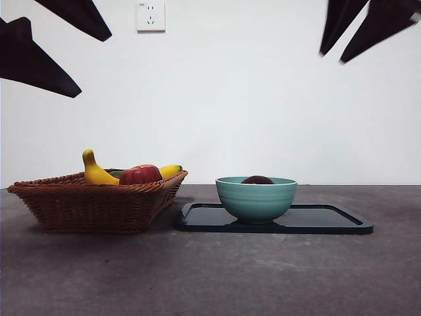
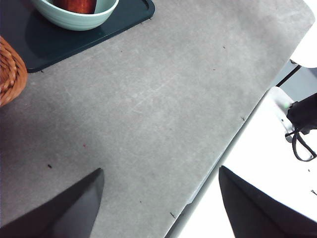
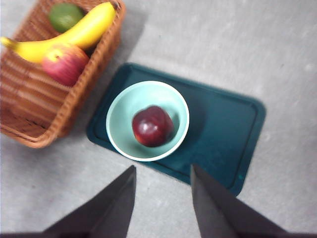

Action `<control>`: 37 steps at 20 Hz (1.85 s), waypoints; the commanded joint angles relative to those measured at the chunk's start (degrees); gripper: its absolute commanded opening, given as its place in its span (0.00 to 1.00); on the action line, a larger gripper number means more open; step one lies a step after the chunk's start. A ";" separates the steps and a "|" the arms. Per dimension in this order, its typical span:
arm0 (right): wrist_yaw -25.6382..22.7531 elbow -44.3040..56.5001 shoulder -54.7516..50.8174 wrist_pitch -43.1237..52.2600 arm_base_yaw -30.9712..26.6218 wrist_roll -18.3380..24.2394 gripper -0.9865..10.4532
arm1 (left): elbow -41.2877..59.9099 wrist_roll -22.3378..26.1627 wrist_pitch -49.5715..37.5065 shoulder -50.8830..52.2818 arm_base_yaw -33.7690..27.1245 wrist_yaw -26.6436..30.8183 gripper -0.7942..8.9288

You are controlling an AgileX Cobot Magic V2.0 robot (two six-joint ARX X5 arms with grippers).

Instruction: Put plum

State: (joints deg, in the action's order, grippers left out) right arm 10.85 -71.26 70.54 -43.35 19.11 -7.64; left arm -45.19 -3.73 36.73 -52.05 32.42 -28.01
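The small, dark maroon plum (image 3: 151,126) lies at the bottom of the pale green ceramic bowl (image 3: 119,104), which stands on the left part of the dark teal rectangular tray (image 3: 225,136) on the grey counter (image 1: 210,276). In the front view only the top of the plum (image 1: 257,180) shows above the bowl's rim. Just left of the tray sits the woven wicker basket (image 1: 92,204), holding a yellow banana (image 3: 74,35), a red apple (image 3: 63,63) and a green round fruit (image 3: 64,15).

Both arms are high and clear of the things. The right gripper (image 3: 161,198) hovers above the near edge of the tray, its jaws apart and holding nothing. The left gripper (image 2: 161,198) looks down on bare counter near the counter's edge, with the bowl at the far corner of its view; its jaws are wide apart and empty too.

Judging by this, the placing step appears done: the plum is in the bowl and nothing grips it. The next move would likely call only for the arms to hold off or settle at rest, without brushing the bowl or basket.
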 commanded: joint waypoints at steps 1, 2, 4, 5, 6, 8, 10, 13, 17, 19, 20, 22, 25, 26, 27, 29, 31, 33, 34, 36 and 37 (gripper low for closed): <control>1.22 3.13 -5.03 -0.04 0.31 1.11 0.24 | -0.44 0.46 -0.44 -0.37 0.33 -0.28 0.47; 2.19 5.31 -7.67 0.02 0.39 1.09 0.24 | -0.44 0.46 -0.48 -0.37 0.33 -0.31 0.47; 2.95 10.38 -13.11 0.15 0.85 1.09 0.24 | -0.44 0.46 -0.55 -0.37 0.33 -0.28 0.47; 3.15 13.16 -15.93 0.31 1.16 1.11 0.24 | -0.44 0.46 -0.55 -0.37 0.33 -0.28 0.47; 4.17 15.80 -18.67 0.70 1.49 1.14 0.24 | -0.44 0.46 -0.57 -0.37 0.33 -0.28 0.47; 8.00 20.74 -23.82 1.22 2.12 1.20 0.24 | -0.44 0.46 -0.57 -0.37 0.33 -0.28 0.47; 11.23 24.72 -28.06 1.05 2.64 1.18 0.24 | -0.44 0.46 -0.57 -0.37 0.33 -0.28 0.47; 13.77 28.68 -32.02 0.57 3.02 0.94 0.24 | -0.44 0.46 -0.57 -0.37 0.33 -0.28 0.47; 13.66 29.33 -32.89 0.09 2.99 0.96 0.24 | -0.44 0.46 -0.55 -0.37 0.33 -0.28 0.47; 13.57 29.33 -32.81 0.07 2.99 0.96 0.24 | -0.44 0.46 -0.55 -0.37 0.33 -0.31 0.47; 13.57 29.33 -32.81 0.11 2.99 0.96 0.24 | -0.44 0.46 -0.55 -0.37 0.33 -0.31 0.47; 13.55 29.33 -32.83 0.07 2.99 0.98 0.24 | -0.44 0.46 -0.55 -0.37 0.33 -0.31 0.47; 13.57 29.33 -32.83 0.07 2.99 0.98 0.24 | -0.44 0.46 -0.52 -0.37 0.33 -0.31 0.47; 13.57 29.33 -32.83 0.07 2.99 0.98 0.24 | -0.44 0.46 -0.50 -0.37 0.33 -0.31 0.47; 13.57 29.33 -32.83 0.04 2.99 0.98 0.24 | -0.44 0.46 -0.52 -0.37 0.33 -0.28 0.47; 13.55 29.33 -32.83 0.07 2.99 0.98 0.24 | -0.48 -0.90 -1.70 -0.37 0.33 -0.31 0.46; 13.53 29.33 -32.83 0.13 2.99 0.98 0.24 | -1.18 -3.08 -5.20 -0.42 0.72 -0.28 0.46; 13.53 29.33 -32.83 0.11 2.99 0.98 0.24 | -3.28 -3.43 -8.00 -1.25 1.62 1.77 0.46; 13.53 29.33 -32.83 0.13 2.99 0.98 0.24 | -5.03 -3.41 -8.24 -2.29 2.08 4.11 0.46; 13.53 29.33 -32.83 0.13 2.99 0.98 0.24 | -9.40 -3.39 -8.00 -6.01 2.58 7.17 0.46; 13.53 29.33 -32.83 0.13 2.99 0.98 0.24 | -11.78 -3.17 -8.00 -8.39 2.71 7.28 0.46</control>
State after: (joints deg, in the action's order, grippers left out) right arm 24.29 -41.60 37.52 -43.90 21.80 -7.27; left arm -55.83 -6.92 29.30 -59.46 34.54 -20.88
